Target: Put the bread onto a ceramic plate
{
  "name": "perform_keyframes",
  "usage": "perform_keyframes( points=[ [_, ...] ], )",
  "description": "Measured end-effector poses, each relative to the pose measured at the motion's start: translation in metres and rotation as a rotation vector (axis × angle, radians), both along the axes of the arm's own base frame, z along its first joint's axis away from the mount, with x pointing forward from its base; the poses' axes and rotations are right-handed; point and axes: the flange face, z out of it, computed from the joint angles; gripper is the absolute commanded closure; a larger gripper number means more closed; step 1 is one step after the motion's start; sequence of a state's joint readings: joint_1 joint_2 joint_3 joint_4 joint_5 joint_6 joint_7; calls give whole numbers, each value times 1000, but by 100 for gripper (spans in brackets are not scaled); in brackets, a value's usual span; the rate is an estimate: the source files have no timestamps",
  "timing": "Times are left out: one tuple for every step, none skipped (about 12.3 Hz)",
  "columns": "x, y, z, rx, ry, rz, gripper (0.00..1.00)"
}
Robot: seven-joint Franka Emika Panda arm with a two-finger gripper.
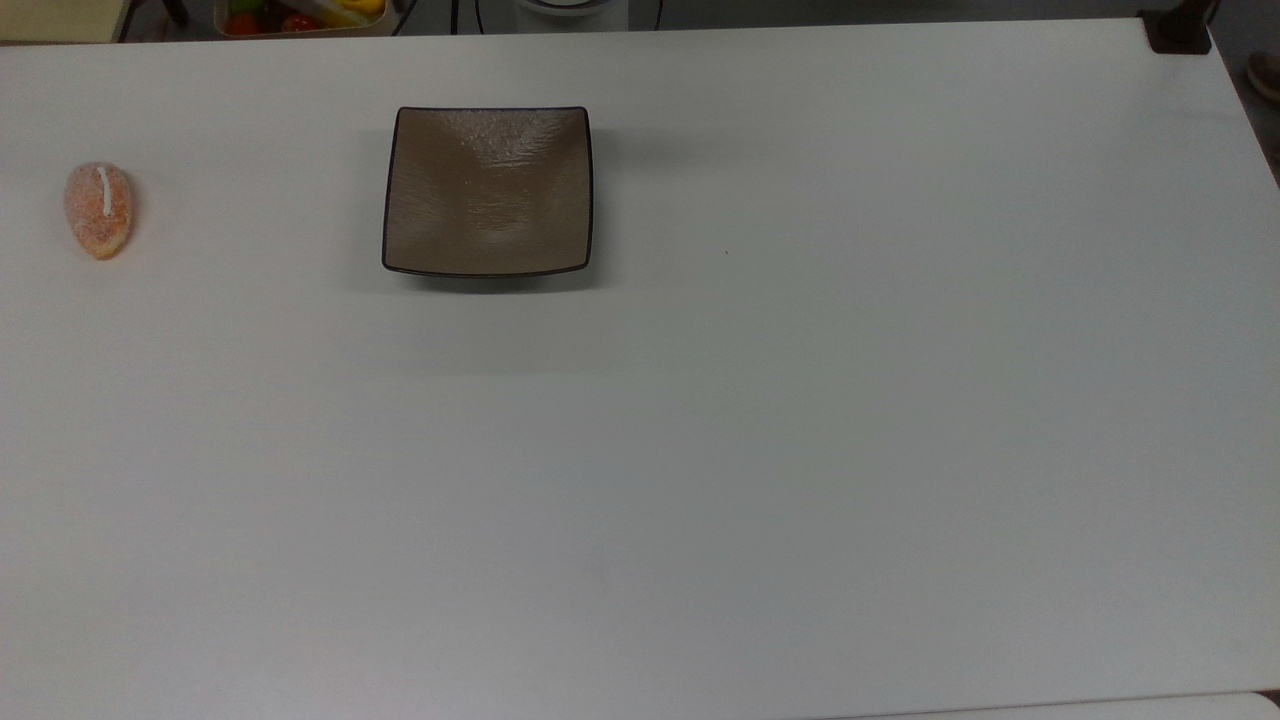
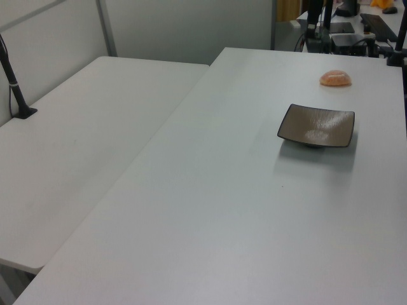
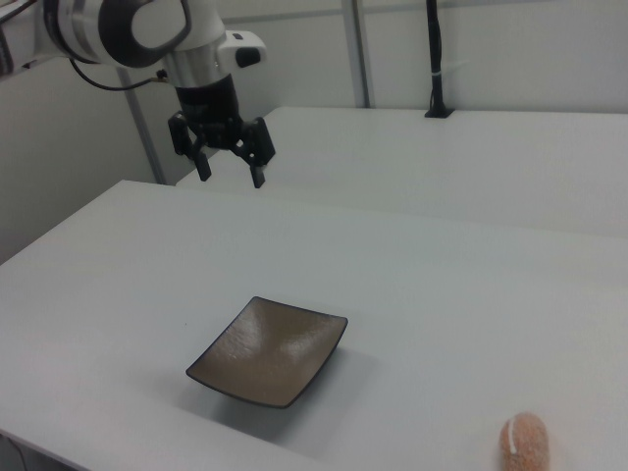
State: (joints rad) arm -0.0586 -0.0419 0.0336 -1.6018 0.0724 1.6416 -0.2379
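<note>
White table (image 1: 800, 450) is carrying two items. Robot arm (image 3: 147, 29) is hanging above it, its gripper (image 3: 229, 165) spread open and holding nothing. Ceramic plate (image 1: 487, 190) is sitting bare. Bread (image 1: 99, 209) is lying well apart, near the top view's left edge. Bin of coloured items (image 1: 300, 15) is being cut off at the frame top.

On the desk (image 1: 800, 450) the ceramic plate (image 1: 487, 190) sits toward the far edge in the top view, left of centre. The bread (image 1: 99, 209) lies on the desk well apart from it, at the top view's left. In the right view the gripper (image 3: 231, 164) hangs above the desk beyond the plate, jaws spread.
</note>
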Motion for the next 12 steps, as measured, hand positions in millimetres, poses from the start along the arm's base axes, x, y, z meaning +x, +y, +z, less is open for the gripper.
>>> perform_keyframes(
  points=[
    [0,-10,0,-5,-1,26,0],
    [-1,-26,0,-11,-4,51,0],
    [-3,-46,0,-26,-6,62,0],
    [-6,-72,1,-38,-8,63,0],
    [-10,-92,1,-45,-9,58,0],
    [-14,-114,2,-59,-10,47,0],
    [-18,-135,3,-78,-16,33,0],
    [-21,-156,4,-94,-32,20,0],
    [-25,-183,3,-109,-55,2,0],
    [-27,-197,2,-115,-64,-11,0],
    [-30,-214,-1,-120,-71,-27,0],
    [-33,-232,-5,-126,-73,-34,0]
  ],
)
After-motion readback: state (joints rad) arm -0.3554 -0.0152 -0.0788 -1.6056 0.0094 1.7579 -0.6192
